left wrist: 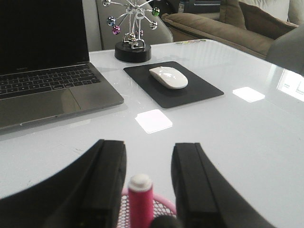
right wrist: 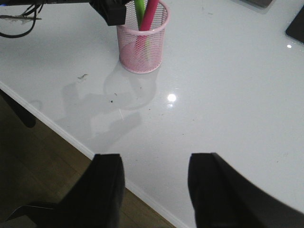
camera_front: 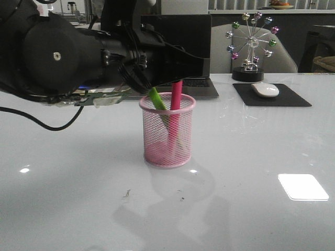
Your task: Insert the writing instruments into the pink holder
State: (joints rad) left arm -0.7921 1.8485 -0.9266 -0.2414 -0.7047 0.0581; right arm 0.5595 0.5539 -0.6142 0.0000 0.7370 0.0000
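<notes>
Left gripper (left wrist: 148, 178) reaches level over the holder (camera_front: 167, 130), jaws apart astride the pink marker (left wrist: 140, 199); right gripper (right wrist: 153, 190) gapes apart.

I see green (right wrist: 139, 8) and magenta marker pens (right wrist: 147, 16) standing inside pale pink wire-mesh holder (right wrist: 141, 52), my right gripper (right wrist: 154, 190) spread.

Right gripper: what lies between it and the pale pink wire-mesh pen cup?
Only bare white table, in the right wrist view: the right gripper, open, hangs over the table edge, and nothing but small specks lies before the pale pink wire-mesh pen cup.
</notes>
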